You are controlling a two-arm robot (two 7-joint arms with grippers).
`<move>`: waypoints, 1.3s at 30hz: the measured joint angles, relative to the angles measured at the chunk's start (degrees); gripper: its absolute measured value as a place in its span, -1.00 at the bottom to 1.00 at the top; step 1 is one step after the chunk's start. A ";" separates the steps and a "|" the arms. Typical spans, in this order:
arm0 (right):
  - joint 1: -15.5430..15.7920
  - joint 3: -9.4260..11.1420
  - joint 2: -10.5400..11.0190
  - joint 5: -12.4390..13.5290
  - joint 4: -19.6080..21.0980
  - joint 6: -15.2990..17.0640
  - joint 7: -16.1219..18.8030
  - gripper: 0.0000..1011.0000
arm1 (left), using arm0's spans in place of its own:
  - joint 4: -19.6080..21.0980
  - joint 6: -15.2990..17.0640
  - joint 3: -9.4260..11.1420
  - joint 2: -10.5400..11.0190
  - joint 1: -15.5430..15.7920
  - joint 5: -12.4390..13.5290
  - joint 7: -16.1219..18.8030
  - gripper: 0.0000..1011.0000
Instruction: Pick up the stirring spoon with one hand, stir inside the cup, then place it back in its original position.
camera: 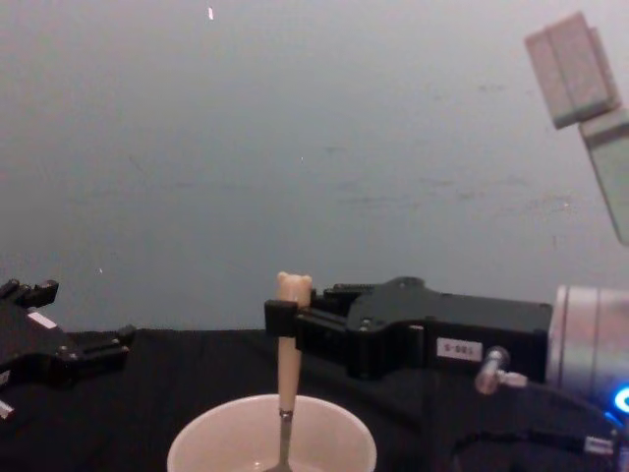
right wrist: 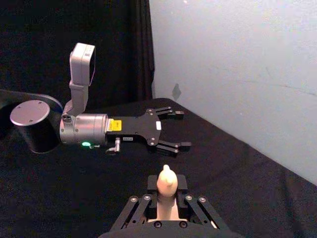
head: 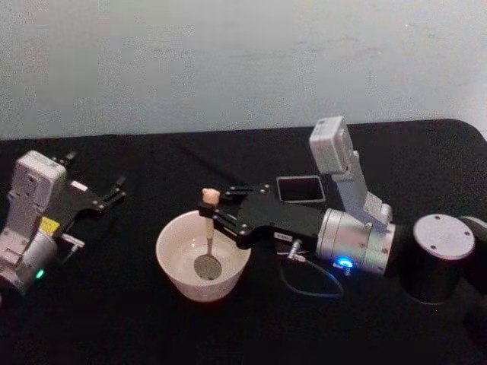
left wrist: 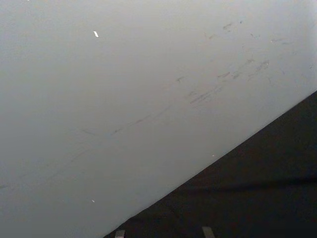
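Right hand [head: 210, 214] is clamped on the handle of the stirring spoon [head: 207, 242], just under the bear head, with the metal bowl held low inside the cup [head: 166, 251] at mid tabletop [head: 114, 319]. The dark holder [head: 300, 188] is set farther back, to the right. Left hand [right wrist: 181, 129] is parked, jaws apart, at far left. Should the stir be swept too wide, the rim could be struck and the cup dragged or tipped.

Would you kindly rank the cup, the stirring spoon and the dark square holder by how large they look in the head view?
1. The cup, clearly largest.
2 and 3. Unsure: the stirring spoon, held by the right gripper, is longer, while the holder, farther back, covers more area.
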State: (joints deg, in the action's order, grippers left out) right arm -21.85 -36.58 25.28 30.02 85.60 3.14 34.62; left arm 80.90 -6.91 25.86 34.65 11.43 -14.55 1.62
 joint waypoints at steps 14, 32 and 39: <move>-2.08 -1.16 -3.71 -3.14 -4.10 -1.00 -0.04 -0.58 | 0.00 0.00 0.00 0.00 0.00 0.00 0.00 0.98; -4.25 -0.31 -7.68 -7.00 -9.44 -2.09 -2.37 -0.58 | 0.00 0.00 0.00 0.00 0.00 0.00 0.00 0.98; -4.25 1.04 -7.19 -7.53 -9.77 -2.42 -2.10 -0.58 | 0.00 0.00 0.00 0.00 0.00 0.00 0.00 0.98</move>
State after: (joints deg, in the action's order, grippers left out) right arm -26.10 -35.54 18.09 22.49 75.83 0.72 32.52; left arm 80.90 -6.91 25.86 34.65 11.43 -14.55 1.62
